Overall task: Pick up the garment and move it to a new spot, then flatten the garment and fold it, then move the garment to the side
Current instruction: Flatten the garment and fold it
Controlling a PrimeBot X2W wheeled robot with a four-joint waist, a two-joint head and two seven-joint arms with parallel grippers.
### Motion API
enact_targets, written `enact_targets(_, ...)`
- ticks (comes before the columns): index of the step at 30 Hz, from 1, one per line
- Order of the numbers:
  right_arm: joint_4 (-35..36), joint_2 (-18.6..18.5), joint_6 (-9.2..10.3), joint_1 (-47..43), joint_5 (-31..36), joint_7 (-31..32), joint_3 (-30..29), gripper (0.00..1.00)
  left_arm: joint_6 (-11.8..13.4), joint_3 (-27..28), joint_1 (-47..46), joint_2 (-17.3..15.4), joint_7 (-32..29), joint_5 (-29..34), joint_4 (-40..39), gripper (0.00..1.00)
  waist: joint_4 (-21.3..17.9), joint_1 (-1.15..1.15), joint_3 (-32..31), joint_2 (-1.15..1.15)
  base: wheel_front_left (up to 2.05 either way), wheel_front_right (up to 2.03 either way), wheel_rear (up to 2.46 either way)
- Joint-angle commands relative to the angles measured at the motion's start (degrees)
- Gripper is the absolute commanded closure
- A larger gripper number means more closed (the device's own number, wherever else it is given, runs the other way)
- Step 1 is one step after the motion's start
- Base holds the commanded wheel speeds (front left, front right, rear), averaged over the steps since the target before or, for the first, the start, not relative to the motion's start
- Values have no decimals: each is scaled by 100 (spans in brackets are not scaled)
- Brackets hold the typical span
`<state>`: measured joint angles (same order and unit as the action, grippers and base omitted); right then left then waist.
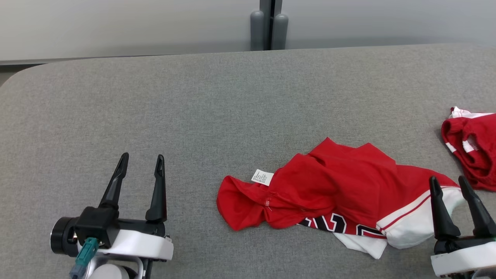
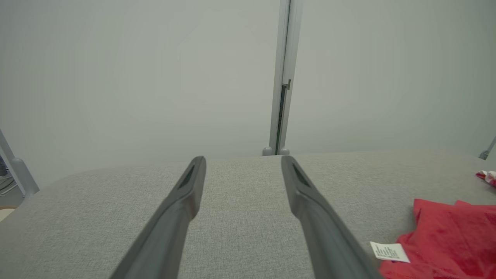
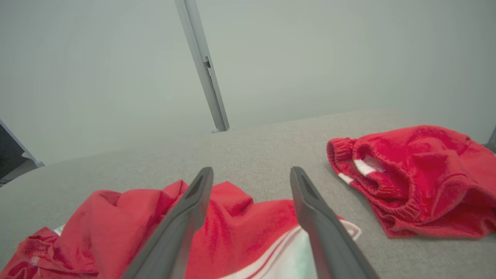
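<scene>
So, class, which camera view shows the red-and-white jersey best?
The head view: the whole jersey lies crumpled there, label and numerals visible. The left wrist view catches just its labelled edge; the right wrist view, its red folds and white trim close up.

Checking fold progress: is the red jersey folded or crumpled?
Crumpled: the red jersey lies bunched in uneven creases, its label poking out.
</scene>
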<state>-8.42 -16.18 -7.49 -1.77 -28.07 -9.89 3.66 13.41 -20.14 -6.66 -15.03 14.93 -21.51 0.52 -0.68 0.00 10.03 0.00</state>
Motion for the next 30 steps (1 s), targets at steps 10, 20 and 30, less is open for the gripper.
enact_targets(10,1282,108,1,-332,738,106,-90,0,233,31,546,-126,-54,47,-128,0,-139,0,-390,0,0,0,0)
enact_targets(20,1610,276,1,-539,828,398,-255,0,318,-30,734,-153,-165,1,-273,0,-110,0,-446,0,0,0,0)
enact_targets(30,1649,312,1,-508,796,458,-298,0,248,-267,520,-126,-291,127,-376,0,-121,0,-394,0,0,0,0)
